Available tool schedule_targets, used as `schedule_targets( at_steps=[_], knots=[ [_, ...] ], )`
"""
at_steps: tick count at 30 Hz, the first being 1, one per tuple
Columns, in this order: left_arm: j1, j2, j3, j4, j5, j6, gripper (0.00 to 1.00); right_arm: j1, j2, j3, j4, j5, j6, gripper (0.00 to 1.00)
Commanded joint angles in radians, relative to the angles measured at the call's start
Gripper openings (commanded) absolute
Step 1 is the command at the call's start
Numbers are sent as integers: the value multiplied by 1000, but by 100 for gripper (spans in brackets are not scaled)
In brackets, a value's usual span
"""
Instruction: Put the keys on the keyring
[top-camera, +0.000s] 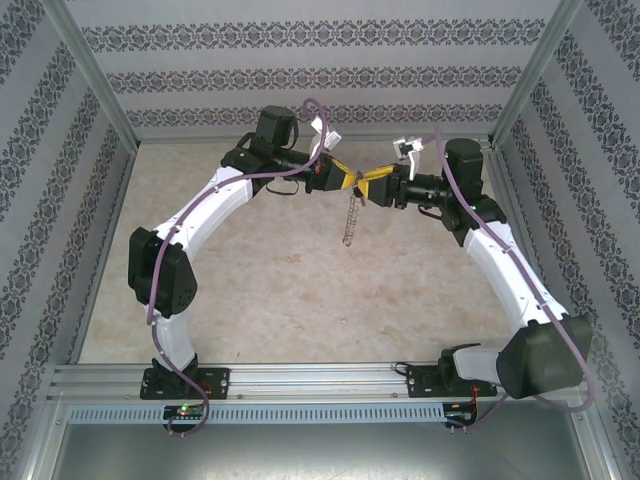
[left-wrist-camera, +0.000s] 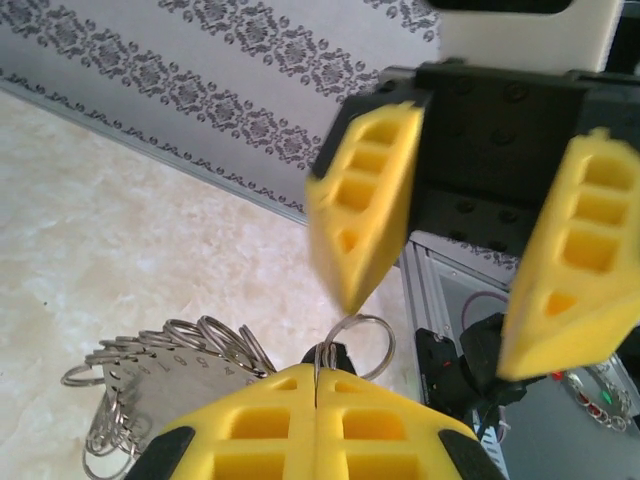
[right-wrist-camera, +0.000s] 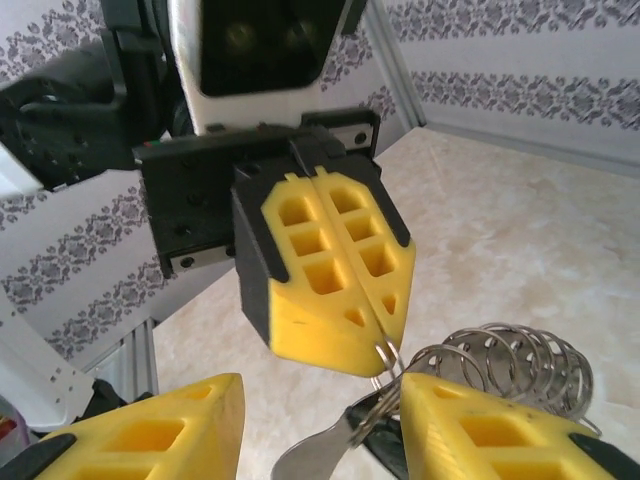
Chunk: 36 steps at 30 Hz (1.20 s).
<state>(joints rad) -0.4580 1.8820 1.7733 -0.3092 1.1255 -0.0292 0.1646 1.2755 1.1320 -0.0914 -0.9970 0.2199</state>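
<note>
My left gripper (left-wrist-camera: 318, 388) is shut, pinching a small silver loop (left-wrist-camera: 372, 338) of the keyring. The keyring is a bunch of silvery rings (left-wrist-camera: 190, 345) on a numbered metal tag (left-wrist-camera: 165, 385). It hangs below the two grippers over the table's middle (top-camera: 350, 222). The key (right-wrist-camera: 335, 452), with a black head and a silver blade, hangs at that loop under the left fingertips (right-wrist-camera: 345, 300). I cannot tell whether the loop passes through it. My right gripper (right-wrist-camera: 320, 392) is open, its fingers (left-wrist-camera: 365, 205) either side of the left tips. Its right-hand finger (right-wrist-camera: 490, 425) lies against the rings (right-wrist-camera: 515, 355).
Both grippers (top-camera: 365, 183) meet in mid-air above the beige table (top-camera: 270, 290). Patterned walls close in the back and sides. An aluminium rail (top-camera: 320, 380) with the arm bases runs along the near edge.
</note>
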Motion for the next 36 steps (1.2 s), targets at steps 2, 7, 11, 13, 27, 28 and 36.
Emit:
schedule_targets(
  at_steps=[2, 7, 11, 13, 27, 28, 36],
  knots=[
    [3, -64, -29, 167, -31, -113, 0, -27, -57, -40, 92, 44, 102, 46],
    [3, -75, -43, 190, -48, -140, 0, -26, -55, -83, 179, 60, 215, 54],
    [3, -82, -53, 219, -52, -160, 0, -4, -43, -101, 203, 89, 231, 54],
    [4, -82, -54, 226, -49, -164, 0, 1, -36, -110, 220, 105, 240, 54],
    [3, -83, -64, 250, -48, -182, 0, 7, 16, -94, 263, 121, 277, 24],
    [4, -84, -66, 255, -51, -185, 0, 7, 18, -95, 264, 120, 277, 14],
    [4, -106, -124, 393, -94, -280, 0, 20, 14, -118, 255, 99, 280, 0]
  ],
)
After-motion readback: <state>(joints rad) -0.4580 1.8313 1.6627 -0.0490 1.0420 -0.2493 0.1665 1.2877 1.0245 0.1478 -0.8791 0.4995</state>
